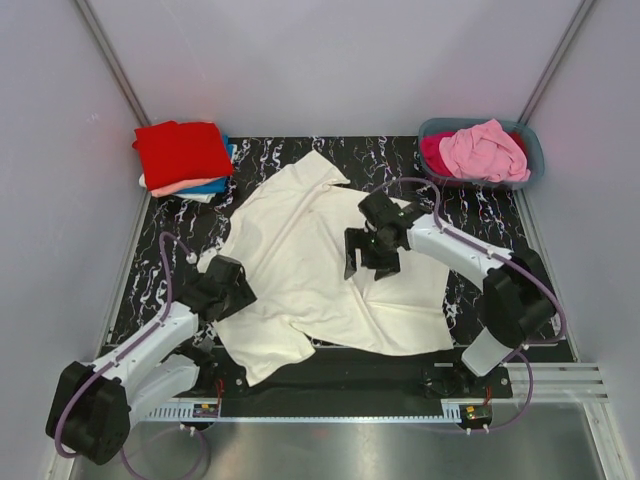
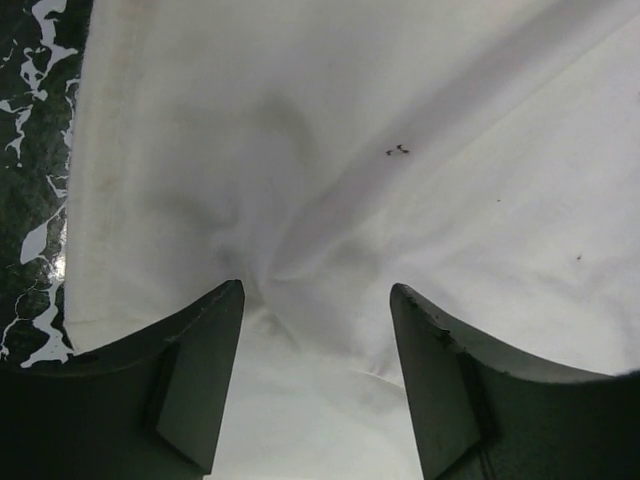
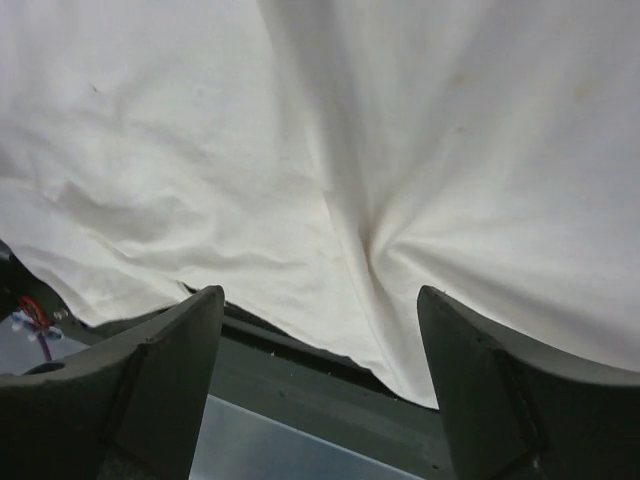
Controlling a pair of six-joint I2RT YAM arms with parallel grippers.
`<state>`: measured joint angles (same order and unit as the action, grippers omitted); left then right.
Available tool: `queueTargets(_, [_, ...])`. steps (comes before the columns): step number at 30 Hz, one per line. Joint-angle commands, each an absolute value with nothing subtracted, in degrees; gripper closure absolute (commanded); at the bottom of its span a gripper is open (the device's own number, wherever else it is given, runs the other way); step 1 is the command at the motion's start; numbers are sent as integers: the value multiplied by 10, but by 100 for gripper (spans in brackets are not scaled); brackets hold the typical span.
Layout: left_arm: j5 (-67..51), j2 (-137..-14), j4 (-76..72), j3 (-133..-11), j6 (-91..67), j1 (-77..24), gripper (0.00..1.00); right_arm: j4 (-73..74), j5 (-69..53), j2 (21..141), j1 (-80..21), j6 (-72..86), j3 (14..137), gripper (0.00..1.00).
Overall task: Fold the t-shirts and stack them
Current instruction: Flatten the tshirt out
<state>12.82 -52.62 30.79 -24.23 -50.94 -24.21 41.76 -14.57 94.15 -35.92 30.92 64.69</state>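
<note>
Lying across the table's point(image 1: 480, 215) middle, the cream shirt point(image 1: 300, 250) is awaiting folding; the left gripper point(image 2: 318, 310) is hanging open toward the table's left, the right gripper point(image 3: 320, 305) open near centre, both poised for pinching.

Soft, even light fills the overhead view, which is sharp throughout; the cream shirt point(image 1: 300, 270) carries only faint shadows in its folds. Both wrist views are dimmer and greyer, their near fingers point(image 2: 190, 390) dark and slightly blurred. White patches on the tabletop point(image 2: 30, 150) are marble veining.
</note>
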Motion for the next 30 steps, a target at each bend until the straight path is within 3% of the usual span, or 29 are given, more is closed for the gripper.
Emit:
queueTargets(1, [146, -528, 309, -231, -512, -239, 36, 520, 16, 901, -349, 251, 750, 16])
queueTargets(5, [99, -509, 209, -187, -515, -245, 40, 541, 117, 918, -305, 224, 816, 30])
queueTargets(11, [104, -515, 146, -157, -519, -266, 41, 527, 114, 1010, -198, 185, 870, 39])
queueTargets(20, [109, -551, 107, -152, -515, -279, 44, 492, 125, 1167, -157, 208, 951, 52])
queueTargets(30, [118, -536, 98, -141, -522, -287, 46, 487, 146, 1231, -126, 206, 1004, 55])
